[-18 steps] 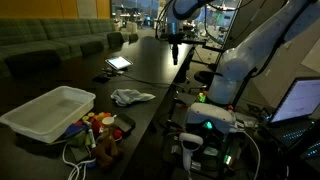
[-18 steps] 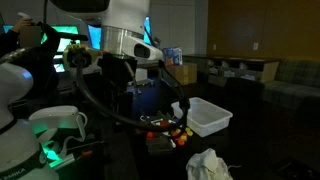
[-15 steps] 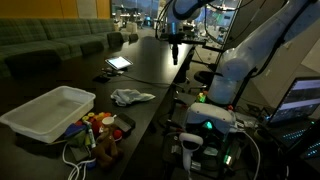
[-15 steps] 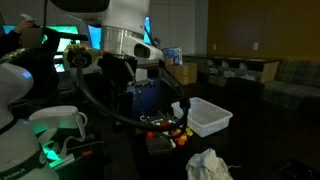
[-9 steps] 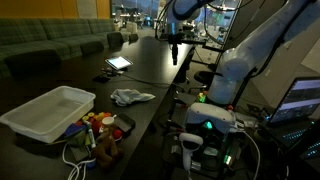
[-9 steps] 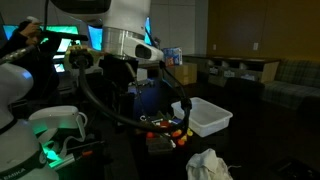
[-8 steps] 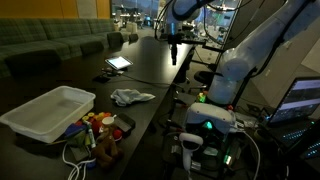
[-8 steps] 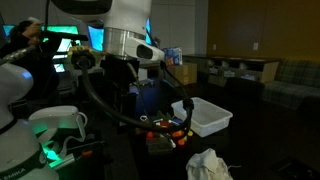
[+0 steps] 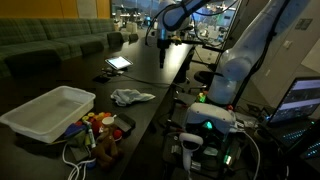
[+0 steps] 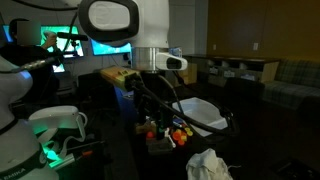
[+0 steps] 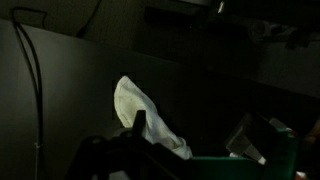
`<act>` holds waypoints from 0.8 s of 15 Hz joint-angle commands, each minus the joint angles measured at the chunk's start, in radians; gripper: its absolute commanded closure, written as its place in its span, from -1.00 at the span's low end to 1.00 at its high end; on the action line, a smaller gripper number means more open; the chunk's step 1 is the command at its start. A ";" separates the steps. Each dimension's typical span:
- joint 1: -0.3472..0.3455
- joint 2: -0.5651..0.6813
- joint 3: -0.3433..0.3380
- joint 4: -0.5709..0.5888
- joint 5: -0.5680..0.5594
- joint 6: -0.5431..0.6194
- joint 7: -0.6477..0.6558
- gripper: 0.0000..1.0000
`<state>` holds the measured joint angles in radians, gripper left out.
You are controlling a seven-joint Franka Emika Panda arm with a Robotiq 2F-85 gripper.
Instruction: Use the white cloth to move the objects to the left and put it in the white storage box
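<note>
The gripper [image 9: 163, 47] hangs in the air high above the dark table [image 9: 150, 75], almost over the cloth. Its 2 fingers stand apart and hold nothing.

The box lies open side up near the table's near end, and no cloth shows inside it. The objects [image 9: 96, 124] sit in 1 tight cluster just beside a corner of the box, on the side nearer the camera in that exterior view. Whether any of them touches the box's wall cannot be told.

The cloth [image 9: 131, 96] lies crumpled on the table near the box, apart from it and from the objects, on the side toward the robot's base. A tablet [image 9: 118, 63] with a lit screen lies flat farther along the table, well beyond the box and the gripper.

In an exterior view from the opposite end, the arm and its cables cross in front of the box [image 10: 205, 108]. The objects [image 10: 172, 133] show just below it and the cloth [image 10: 207, 165] lies nearest the camera.

The wrist view is very dark. The cloth [image 11: 140, 112] shows as a pale folded shape on the table, far below the camera.
</note>
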<state>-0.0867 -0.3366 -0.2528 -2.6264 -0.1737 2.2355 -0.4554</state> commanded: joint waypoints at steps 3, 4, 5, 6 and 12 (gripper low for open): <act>0.048 0.253 0.033 0.077 0.109 0.261 -0.047 -1.00; 0.054 0.299 0.046 0.088 0.139 0.310 -0.050 -1.00; 0.057 0.347 0.063 0.095 0.163 0.370 -0.048 -1.00; 0.059 0.395 0.081 0.109 0.193 0.418 -0.058 -1.00; -0.011 0.670 0.234 0.215 0.263 0.632 -0.083 -1.00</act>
<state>-0.0440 0.2008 -0.0891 -2.4933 0.0616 2.7904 -0.5084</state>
